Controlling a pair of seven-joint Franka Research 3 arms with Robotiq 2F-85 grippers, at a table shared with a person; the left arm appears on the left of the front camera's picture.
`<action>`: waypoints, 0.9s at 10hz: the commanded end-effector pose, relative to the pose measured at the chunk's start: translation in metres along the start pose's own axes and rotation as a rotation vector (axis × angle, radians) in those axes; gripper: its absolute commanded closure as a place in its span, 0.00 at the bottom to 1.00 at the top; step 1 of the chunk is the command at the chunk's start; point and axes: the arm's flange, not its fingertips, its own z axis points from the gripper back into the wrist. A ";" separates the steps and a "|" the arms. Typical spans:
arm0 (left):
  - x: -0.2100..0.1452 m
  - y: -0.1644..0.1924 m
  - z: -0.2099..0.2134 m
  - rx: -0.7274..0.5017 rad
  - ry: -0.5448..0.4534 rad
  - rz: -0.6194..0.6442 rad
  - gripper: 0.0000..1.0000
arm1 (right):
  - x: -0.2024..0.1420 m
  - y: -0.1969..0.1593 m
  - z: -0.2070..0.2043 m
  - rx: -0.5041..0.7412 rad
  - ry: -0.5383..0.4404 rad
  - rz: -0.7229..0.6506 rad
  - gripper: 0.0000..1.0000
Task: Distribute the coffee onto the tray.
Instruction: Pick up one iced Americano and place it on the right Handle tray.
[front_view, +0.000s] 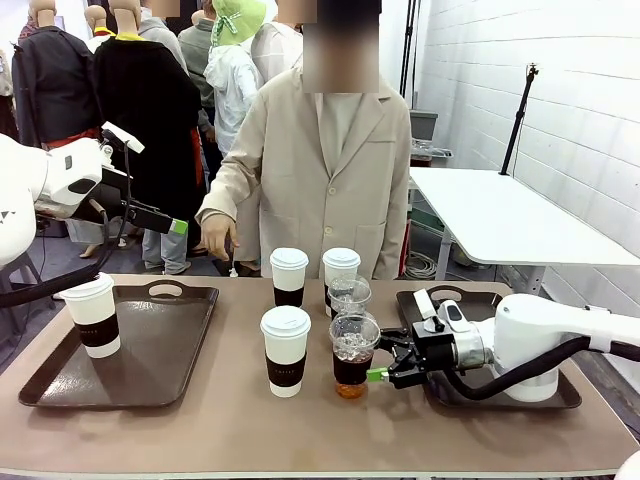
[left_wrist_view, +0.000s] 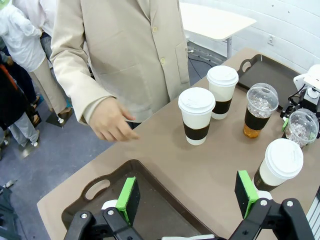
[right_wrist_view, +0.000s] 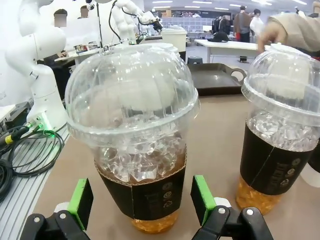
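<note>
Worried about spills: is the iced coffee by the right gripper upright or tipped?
Upright: the iced coffee stands on its base on the table, dome lid level on top.

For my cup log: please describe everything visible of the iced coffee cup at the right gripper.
The iced coffee cup is clear plastic with a dome lid, a dark sleeve, ice and amber liquid at the bottom. It stands upright on the table, between the open fingers of the right gripper, apparently untouched.

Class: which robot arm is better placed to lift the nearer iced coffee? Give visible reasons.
Right. The right gripper has open jaws either side of the nearer iced coffee; the left gripper hangs open above the left tray, far off.
</note>
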 end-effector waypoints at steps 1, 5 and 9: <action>-0.001 0.000 -0.001 0.003 0.002 0.009 0.00 | -0.009 -0.008 -0.009 0.016 0.010 0.039 0.00; -0.001 0.000 -0.001 0.003 0.002 0.009 0.00 | -0.016 -0.013 -0.022 0.052 -0.024 0.037 0.00; -0.001 0.000 -0.001 0.003 0.002 0.009 0.00 | -0.013 -0.014 -0.024 0.064 -0.043 0.045 0.00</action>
